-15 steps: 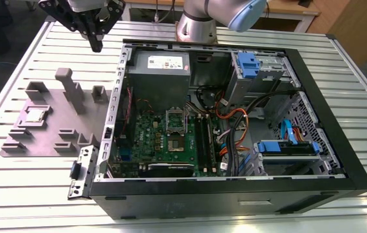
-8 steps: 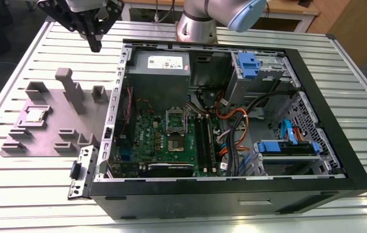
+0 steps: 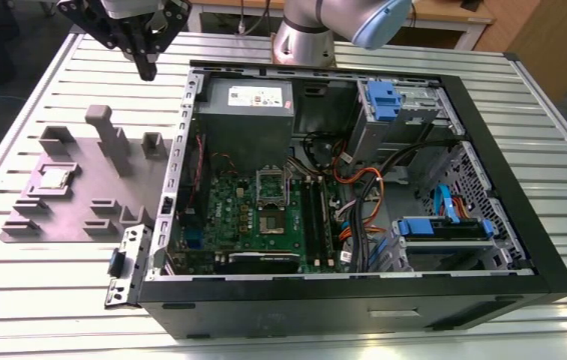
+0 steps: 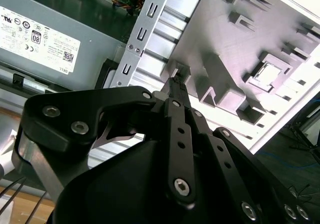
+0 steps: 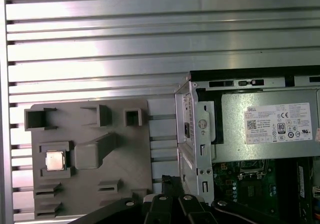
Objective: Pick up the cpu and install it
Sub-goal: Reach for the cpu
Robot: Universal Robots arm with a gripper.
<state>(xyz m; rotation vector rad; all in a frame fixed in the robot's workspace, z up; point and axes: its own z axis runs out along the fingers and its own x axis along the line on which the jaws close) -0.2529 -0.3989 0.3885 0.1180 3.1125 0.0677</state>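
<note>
On grey tray [image 3: 73, 217]: cpu [image 3: 56, 177] lies flat in a recess.
Gripper [image 3: 146, 73]: aloft, well apart from cpu.
Jaws: seemingly pressed together, empty.

tabletop [image 3: 53, 300]: shining silver-grey, running in parallel ribbed stripes all around the computer case [image 3: 364, 307]
computer case: showing matte black outside and bare grey metal inside
holder plate [image 3: 73, 217]: beside the case, showing dull mauve-grey throughout, its blocks included
cpu [image 3: 55, 178]: gleaming pale silver against the mauve-grey plate
power supply [image 3: 248, 112]: inside the case, showing grey with a white, black-printed label
circuit board [image 3: 233, 217]: inside the case, showing green
drive caddies [image 3: 442, 229]: inside the case, glowing bright blue
cables [image 3: 358, 199]: inside the case, mixing orange, red and black
pincer [image 3: 146, 71]: showing black, with silver bolt heads dotting it in both wrist views
arm [image 3: 309, 37]: behind the case, showing silver-grey with a pale blue cap
</note>
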